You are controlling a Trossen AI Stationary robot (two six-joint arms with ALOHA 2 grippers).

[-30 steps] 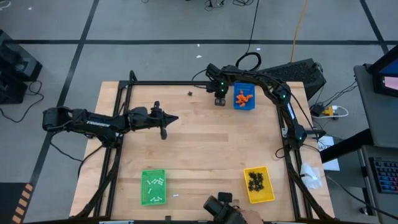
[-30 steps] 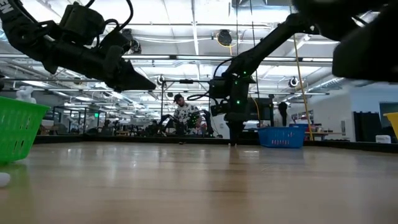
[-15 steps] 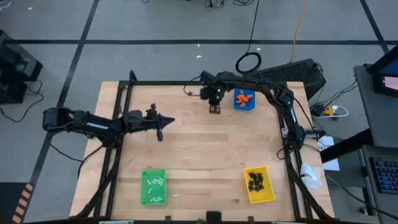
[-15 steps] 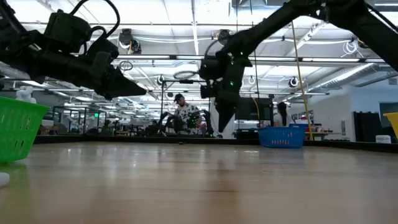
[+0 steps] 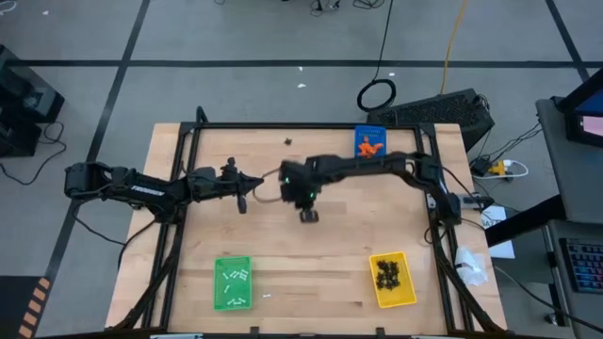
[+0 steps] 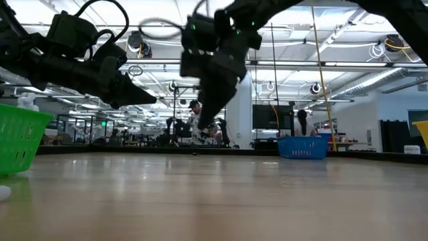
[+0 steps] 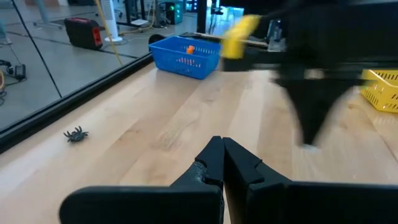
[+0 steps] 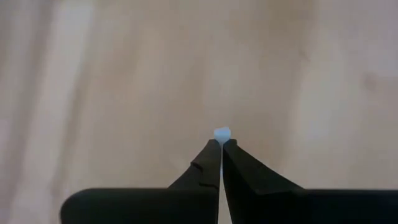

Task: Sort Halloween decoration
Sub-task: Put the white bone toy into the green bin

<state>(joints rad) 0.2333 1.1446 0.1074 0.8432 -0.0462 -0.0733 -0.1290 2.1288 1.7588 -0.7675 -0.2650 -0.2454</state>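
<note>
We saw a small white bone-like stick (image 8: 222, 132) pinched at the very tips of the right gripper (image 5: 308, 216), whose jaws were clenched on it; only its pale end showed past the fingertips. That gripper hung above the bare wood near the middle of the table (image 5: 283, 254), its arm reaching in from the right side.

A lone black spider (image 5: 287, 142) lay on the wood close to the far edge, apart from both arms. More white sticks (image 5: 233, 280) sat in the green tray (image 5: 217, 266) at the near left, black spiders (image 5: 387, 273) filled the yellow tray (image 5: 399, 298) at the near right, and orange lumps (image 5: 369, 147) lay in the blue tray (image 5: 360, 133) at the far right.

The left gripper (image 5: 243, 201) hovered over the left half of the table, its jaws pressed together with nothing between them. One stray white piece (image 5: 266, 296) rested just beside the green tray.
</note>
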